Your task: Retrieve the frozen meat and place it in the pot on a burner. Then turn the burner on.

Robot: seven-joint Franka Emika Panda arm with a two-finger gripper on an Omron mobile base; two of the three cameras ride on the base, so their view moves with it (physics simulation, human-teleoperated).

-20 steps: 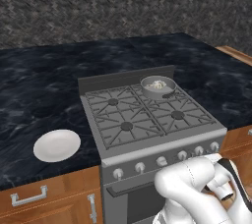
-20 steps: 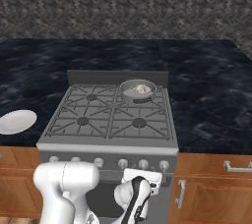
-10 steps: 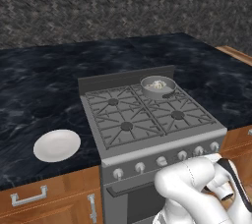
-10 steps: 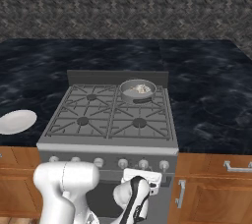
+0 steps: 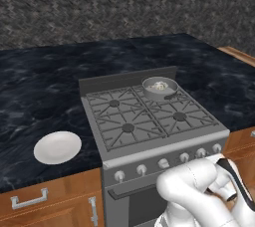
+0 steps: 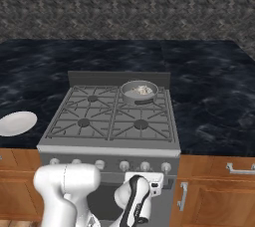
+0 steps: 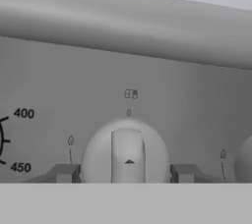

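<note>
Soft, even light is falling across all three rendered views, casting barely any shadows. Nothing is glaring, though the hand view is looking slightly blurred and washed grey.

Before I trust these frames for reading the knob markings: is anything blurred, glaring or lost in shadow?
Hand view: soft close up, yet the knob, its pointer and the 400 and 450 numerals read; small flame icons stay fuzzy. Left base view: even light, no glare; the frozen meat in the pot is only a pale speckle. Right base view: the knob row is too small to read.
</note>
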